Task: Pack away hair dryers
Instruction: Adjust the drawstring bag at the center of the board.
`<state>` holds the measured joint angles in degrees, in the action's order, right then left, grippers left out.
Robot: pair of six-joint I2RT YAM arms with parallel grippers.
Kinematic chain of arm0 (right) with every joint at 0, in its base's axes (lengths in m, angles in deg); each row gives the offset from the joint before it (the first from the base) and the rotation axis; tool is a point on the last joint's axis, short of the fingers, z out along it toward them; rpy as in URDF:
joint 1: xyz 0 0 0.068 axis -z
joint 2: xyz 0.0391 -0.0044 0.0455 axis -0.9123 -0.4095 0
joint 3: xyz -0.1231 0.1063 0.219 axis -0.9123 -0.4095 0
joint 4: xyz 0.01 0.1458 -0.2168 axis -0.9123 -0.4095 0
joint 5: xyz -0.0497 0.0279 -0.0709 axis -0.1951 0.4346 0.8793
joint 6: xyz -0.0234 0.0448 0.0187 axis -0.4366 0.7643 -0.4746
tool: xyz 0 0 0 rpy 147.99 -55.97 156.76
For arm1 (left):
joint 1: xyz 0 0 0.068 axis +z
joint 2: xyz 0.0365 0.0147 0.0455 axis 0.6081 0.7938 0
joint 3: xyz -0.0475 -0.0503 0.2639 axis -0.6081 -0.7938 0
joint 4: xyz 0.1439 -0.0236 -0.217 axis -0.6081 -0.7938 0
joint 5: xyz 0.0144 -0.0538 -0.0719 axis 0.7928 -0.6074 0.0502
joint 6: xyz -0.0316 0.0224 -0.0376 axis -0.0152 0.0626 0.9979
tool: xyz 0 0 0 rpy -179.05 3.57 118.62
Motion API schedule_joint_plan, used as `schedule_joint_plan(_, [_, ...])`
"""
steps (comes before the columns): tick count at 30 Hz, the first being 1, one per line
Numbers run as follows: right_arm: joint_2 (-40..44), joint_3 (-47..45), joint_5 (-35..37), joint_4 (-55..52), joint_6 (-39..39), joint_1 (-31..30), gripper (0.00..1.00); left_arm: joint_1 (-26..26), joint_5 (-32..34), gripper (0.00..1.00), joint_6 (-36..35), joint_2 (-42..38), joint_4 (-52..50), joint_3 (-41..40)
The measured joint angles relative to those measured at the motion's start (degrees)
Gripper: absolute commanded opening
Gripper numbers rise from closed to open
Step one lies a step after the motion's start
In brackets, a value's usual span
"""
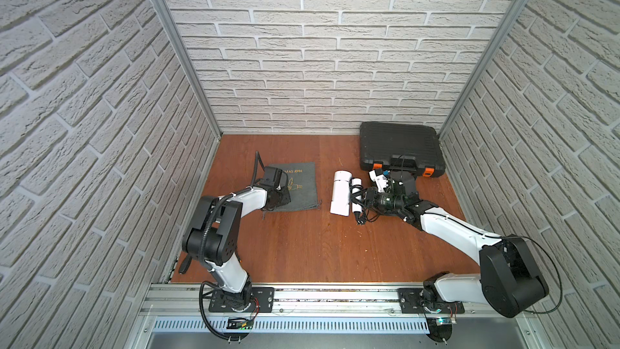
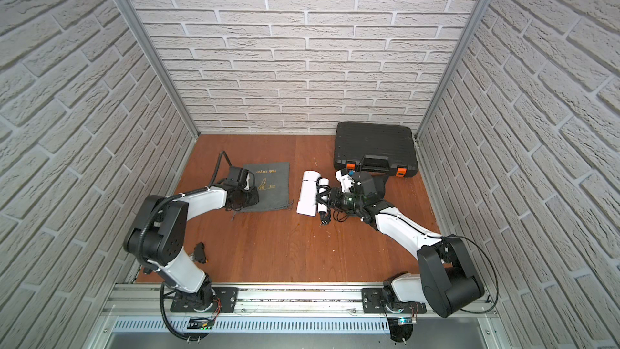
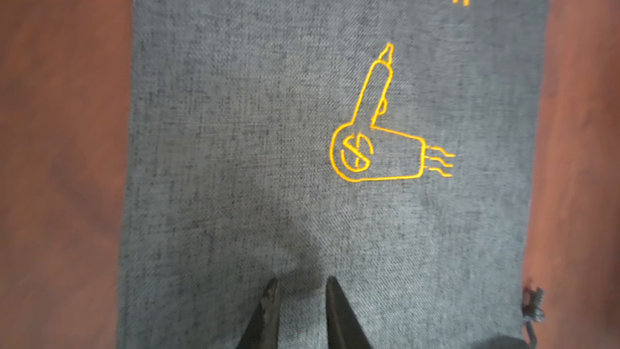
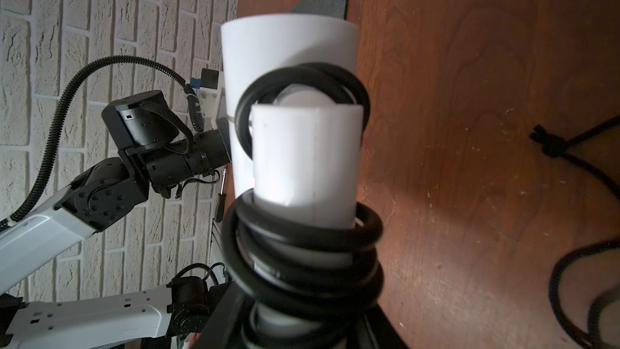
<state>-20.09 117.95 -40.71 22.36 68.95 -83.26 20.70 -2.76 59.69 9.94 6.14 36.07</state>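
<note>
A white hair dryer (image 1: pixel 340 193) (image 2: pixel 308 193) is held up above mid-table, with black cord (image 4: pixel 302 250) wound round its handle (image 4: pixel 305 156). My right gripper (image 1: pixel 364 198) (image 2: pixel 330 199) (image 4: pixel 302 313) is shut on that handle, well above the table. The dryer's barrel (image 4: pixel 288 62) points across its front. My left gripper (image 1: pixel 281 196) (image 2: pixel 250 198) (image 3: pixel 302 283) reaches down onto a flat grey fabric bag (image 1: pixel 302 182) (image 2: pixel 273 186) (image 3: pixel 235 129) printed "Hair Dryer". Its tips press the cloth near the drawstring end. The jaws stand a narrow gap apart, with slightly puckered cloth between them.
A closed black hard case (image 1: pixel 399 146) (image 2: pixel 374 144) with orange latches stands at the back right, just behind the right wrist. The dryer's plug (image 1: pixel 360 221) hangs over the wood. The bag's drawstring (image 3: pixel 533 307) hangs off its corner. A small black object (image 2: pixel 200 251) lies by the left arm.
</note>
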Motion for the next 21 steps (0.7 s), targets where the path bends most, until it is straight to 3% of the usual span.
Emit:
schedule_joint_plan(8, [2.6,-0.37,0.17,-3.96,-2.56,3.39,0.03,-9.51,-4.57,0.28,4.42,7.8,5.9,7.19])
schedule_joint_plan(11, [3.21,-1.03,0.42,-5.6,-3.63,4.24,0.03,-11.89,-5.07,0.33,5.6,7.96,6.16,7.39])
schedule_joint_plan(16, [3.93,-1.73,1.44,-8.57,-5.9,4.66,0.03,-12.96,-0.85,0.5,4.57,4.11,1.36,6.69])
schedule_joint_plan(21, [4.13,-2.71,1.77,-8.92,-7.67,4.7,0.03,-14.93,5.31,0.56,-0.7,-2.56,-3.63,6.75])
